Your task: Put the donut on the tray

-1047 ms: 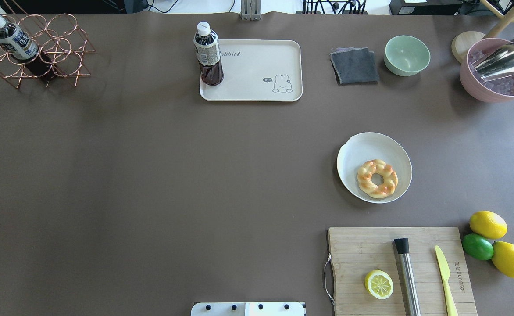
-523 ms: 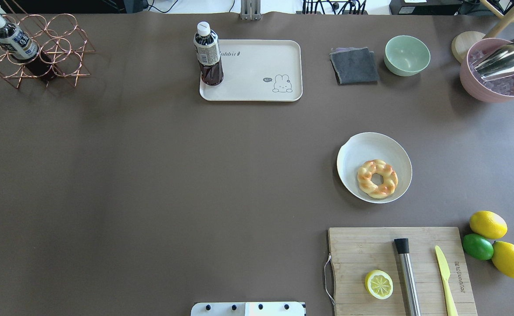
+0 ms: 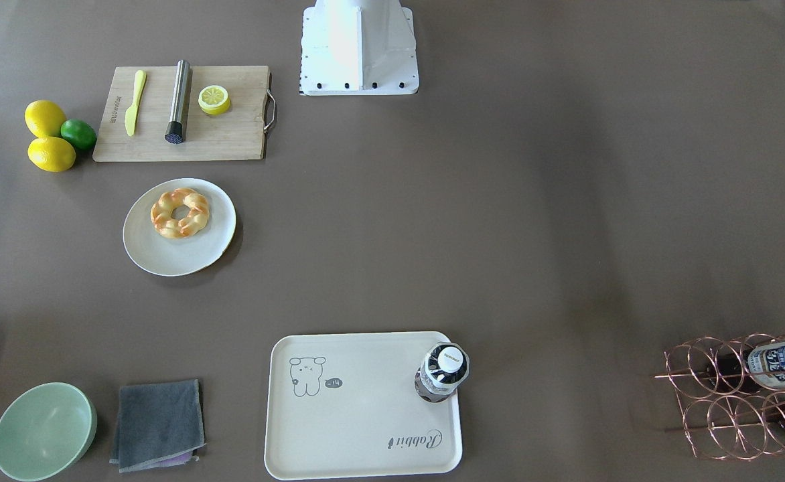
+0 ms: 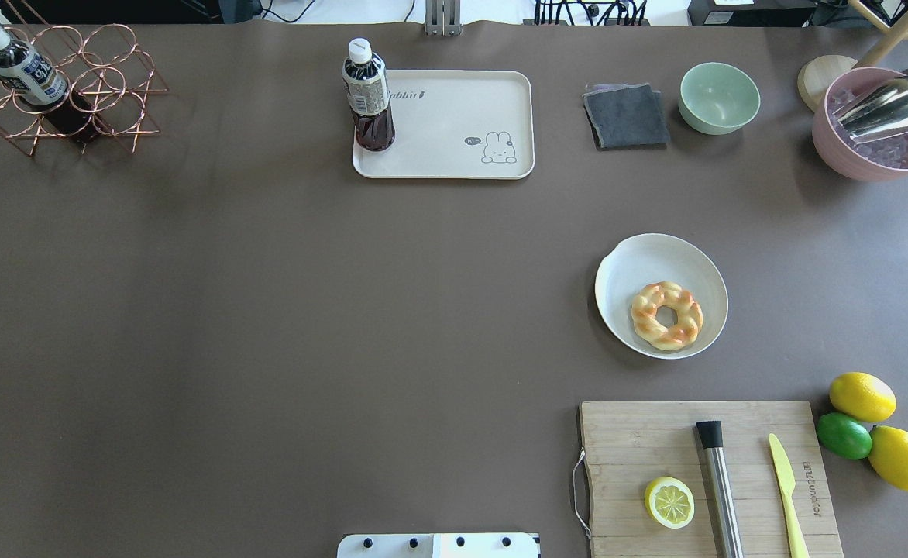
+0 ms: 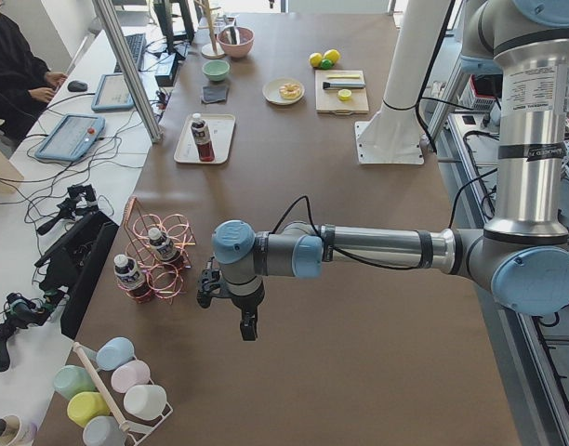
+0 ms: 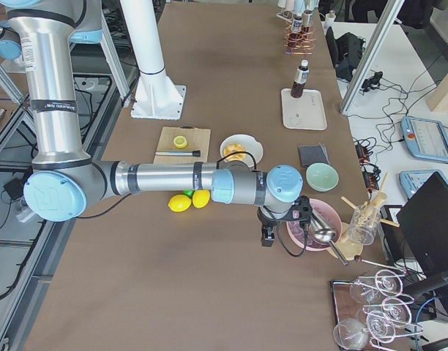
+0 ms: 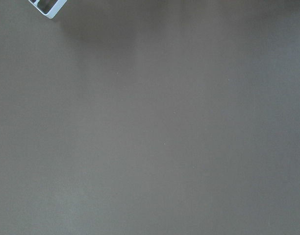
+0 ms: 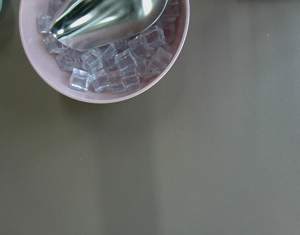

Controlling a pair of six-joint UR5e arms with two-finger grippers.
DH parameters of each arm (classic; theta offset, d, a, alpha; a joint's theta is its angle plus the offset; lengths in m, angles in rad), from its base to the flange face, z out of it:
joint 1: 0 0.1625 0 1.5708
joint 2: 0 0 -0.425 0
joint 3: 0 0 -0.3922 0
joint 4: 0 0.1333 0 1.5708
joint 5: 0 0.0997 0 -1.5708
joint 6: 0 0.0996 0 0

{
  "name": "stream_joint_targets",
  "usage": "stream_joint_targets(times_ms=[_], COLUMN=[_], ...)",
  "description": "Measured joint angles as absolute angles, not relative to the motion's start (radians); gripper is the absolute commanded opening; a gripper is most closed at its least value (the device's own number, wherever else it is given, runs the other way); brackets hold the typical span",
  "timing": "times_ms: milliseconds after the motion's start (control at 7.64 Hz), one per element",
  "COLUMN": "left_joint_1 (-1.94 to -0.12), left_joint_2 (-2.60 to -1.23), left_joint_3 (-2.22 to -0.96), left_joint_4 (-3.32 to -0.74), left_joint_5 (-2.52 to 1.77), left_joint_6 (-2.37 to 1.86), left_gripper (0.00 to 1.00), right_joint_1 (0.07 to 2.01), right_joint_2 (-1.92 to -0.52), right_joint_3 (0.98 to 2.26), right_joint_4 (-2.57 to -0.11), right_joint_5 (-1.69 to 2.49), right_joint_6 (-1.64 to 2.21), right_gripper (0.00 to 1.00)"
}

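Jaws of the left gripper [image 5: 248, 327] and right gripper [image 6: 267, 239] cannot be told as parted or closed. Both grippers hang well apart from the plate [image 4: 640, 263], where the donut [image 4: 666, 315] lies. The tray [image 4: 454, 132] sits well apart from that plate.

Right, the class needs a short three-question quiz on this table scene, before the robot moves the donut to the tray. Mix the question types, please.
1. True or false: the donut already lies on the tray.
2. The bottle on the tray is: A upright, B lying flat, C leaning on the rim.
3. Fill in: the donut rests on a round off-white ____.

Key: 1 false; 2 A; 3 plate.
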State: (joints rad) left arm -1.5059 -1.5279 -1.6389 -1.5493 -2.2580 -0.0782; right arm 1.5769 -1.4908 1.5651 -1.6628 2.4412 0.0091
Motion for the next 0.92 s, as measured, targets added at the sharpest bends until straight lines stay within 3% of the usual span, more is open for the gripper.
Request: stream_joint_targets(times_ms=[654, 916], left_joint_1=[-1.505, -1.505], left_joint_2=[-1.528, -1.528], left_joint_3=[-1.637, -1.639], left_joint_4=[-1.549, -1.549], left_joint_5=[-2.258, -2.258], left_joint_6=[-0.078, -0.078], left_gripper=[0.98, 0.98], right_joint_1=[1.564, 1.485], right_joint_2=[-1.485, -1.474], right_joint_3=[1.581, 1.660], right_joint_4=[-1.661, -1.658], right_joint_5=[2.441, 2.440], right_joint_6=[0.026, 0.186], right_gripper=[1.00, 1.00])
